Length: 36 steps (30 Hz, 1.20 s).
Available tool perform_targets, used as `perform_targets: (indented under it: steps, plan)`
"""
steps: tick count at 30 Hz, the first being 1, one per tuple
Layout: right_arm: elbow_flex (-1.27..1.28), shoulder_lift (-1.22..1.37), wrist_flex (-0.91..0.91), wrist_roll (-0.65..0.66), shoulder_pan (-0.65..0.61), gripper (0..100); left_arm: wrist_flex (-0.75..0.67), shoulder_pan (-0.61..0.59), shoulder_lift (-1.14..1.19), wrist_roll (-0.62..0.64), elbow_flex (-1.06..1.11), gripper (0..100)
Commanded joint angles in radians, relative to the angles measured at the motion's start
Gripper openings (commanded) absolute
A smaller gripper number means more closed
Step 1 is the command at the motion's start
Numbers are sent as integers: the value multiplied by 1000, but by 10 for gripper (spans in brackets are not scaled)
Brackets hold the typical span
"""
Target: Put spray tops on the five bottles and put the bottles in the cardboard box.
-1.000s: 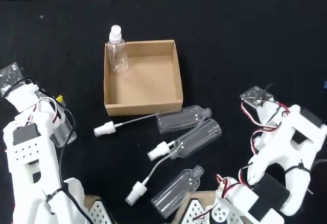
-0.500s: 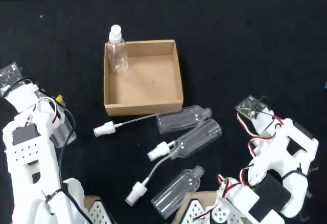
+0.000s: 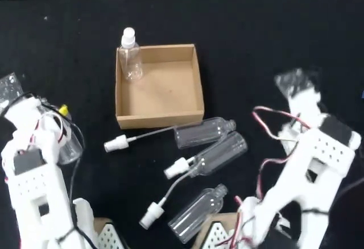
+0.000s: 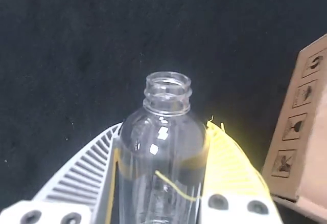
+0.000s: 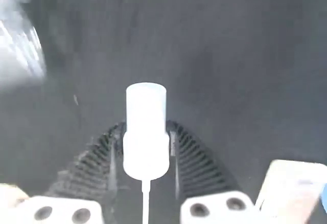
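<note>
The fingers (image 4: 227, 168) of our left gripper (image 4: 164, 127) are closed on an uncapped bottle (image 4: 167, 93), held left of the cardboard box (image 3: 159, 118). Our right gripper (image 5: 145, 128) is closed on a white spray top (image 5: 146, 106), its thin tube running back between the fingers. Nearest us, 3 clear bottles (image 3: 196, 206) lie on the black table (image 3: 273, 33) with 3 tubed tops (image 3: 149, 215) alongside. Farther off, we see 1 capped bottle (image 3: 129, 55) standing in the box's far left corner.
</note>
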Motion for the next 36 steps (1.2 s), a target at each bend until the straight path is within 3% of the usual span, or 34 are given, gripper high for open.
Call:
perform_targets:
  steps: [1,9,13,16,22,29,36]
  plan:
    - [-236,-143,118,-259,-157,11,-5,2,-278,3,77,30]
    - [-785,-145,236,-726,-634,11,44,160,-675,2,232,29]
    - [-941,-93,149,-850,-885,11,72,248,-801,2,271,30]
    - [-946,-50,63,-884,-990,11,55,317,-770,0,272,32]
    - [-897,13,-107,-898,-1039,11,-21,395,-786,0,283,34]
    - [-789,25,-376,-899,-1040,11,-333,423,-786,2,447,31]
    - [-702,1,-471,-899,-1040,11,-362,432,-786,9,460,30]
